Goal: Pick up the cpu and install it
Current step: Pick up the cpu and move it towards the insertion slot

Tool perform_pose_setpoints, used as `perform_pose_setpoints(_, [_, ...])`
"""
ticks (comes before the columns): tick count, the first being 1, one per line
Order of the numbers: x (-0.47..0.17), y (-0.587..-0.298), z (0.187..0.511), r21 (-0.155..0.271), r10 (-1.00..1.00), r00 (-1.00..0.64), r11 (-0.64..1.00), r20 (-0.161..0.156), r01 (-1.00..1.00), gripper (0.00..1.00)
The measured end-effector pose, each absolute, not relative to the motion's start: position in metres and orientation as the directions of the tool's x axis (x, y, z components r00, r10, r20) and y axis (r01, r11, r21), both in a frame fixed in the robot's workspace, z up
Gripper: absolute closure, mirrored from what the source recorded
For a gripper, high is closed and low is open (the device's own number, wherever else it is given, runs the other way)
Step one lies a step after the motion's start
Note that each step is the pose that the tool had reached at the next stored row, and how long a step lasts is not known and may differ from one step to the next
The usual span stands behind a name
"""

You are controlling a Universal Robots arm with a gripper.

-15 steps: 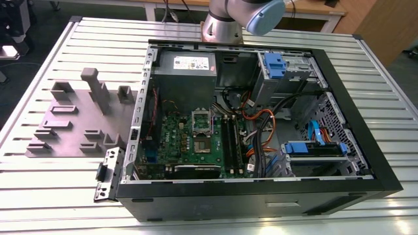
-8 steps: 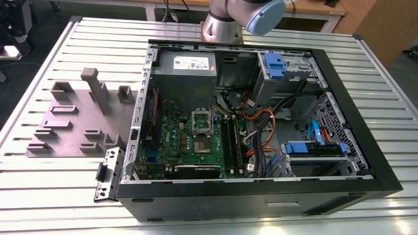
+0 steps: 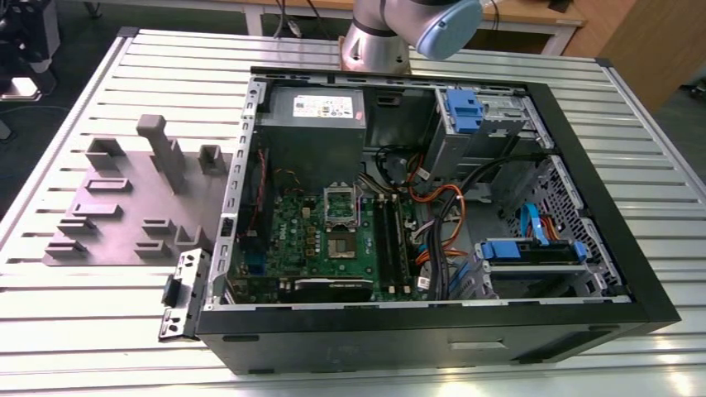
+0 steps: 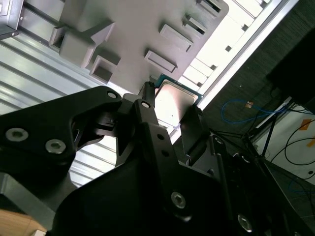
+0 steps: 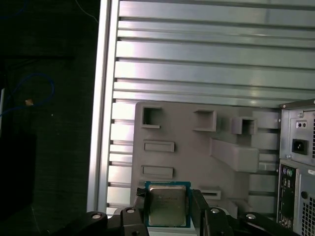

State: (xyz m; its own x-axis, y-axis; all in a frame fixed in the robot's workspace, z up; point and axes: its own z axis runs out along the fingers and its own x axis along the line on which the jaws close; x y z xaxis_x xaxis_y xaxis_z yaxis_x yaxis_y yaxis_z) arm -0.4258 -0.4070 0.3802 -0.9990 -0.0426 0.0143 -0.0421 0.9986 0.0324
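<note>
**With the case open and waiting, claw has the cpu**

Exterior view: case (image 3: 441,331) lies on its side on the slatted bench (image 3: 617,107), side panel off, so the motherboard (image 3: 320,248) faces up. My read is that this gives access from above. Inside it are the power supply (image 3: 314,112), the drive cages (image 3: 530,252), a cable bundle (image 3: 436,207) and the board with its socket frame (image 3: 340,203). The socket is empty. Grey fixture plate (image 3: 111,223) sits on the bench at the exterior view's left, beside the case. Arm (image 3: 381,41) rises at the far edge.

Second wrist view: claw (image 4: 172,110) is closed onto the cpu (image 4: 174,98), one finger on each opposite edge, metal top facing the camera. The edge grip likely keeps the pads off the chip's faces and holds it square for seating. Fixture plate is behind it.

First wrist view: same grip. The cpu (image 5: 167,206) sits between both fingers (image 5: 140,204), in line with the plate's (image 5: 197,157) edge, well apart from the case's rear panel (image 5: 298,162). Plate pockets that show look empty. Chip is not at the socket yet.
</note>
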Motion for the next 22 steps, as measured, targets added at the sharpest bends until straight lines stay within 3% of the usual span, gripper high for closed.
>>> perform_pose_setpoints(22, [-0.408, -0.407, 0.38, 0.032, -0.042, -0.999, 0.999, 0.014, -0.042, 0.55])
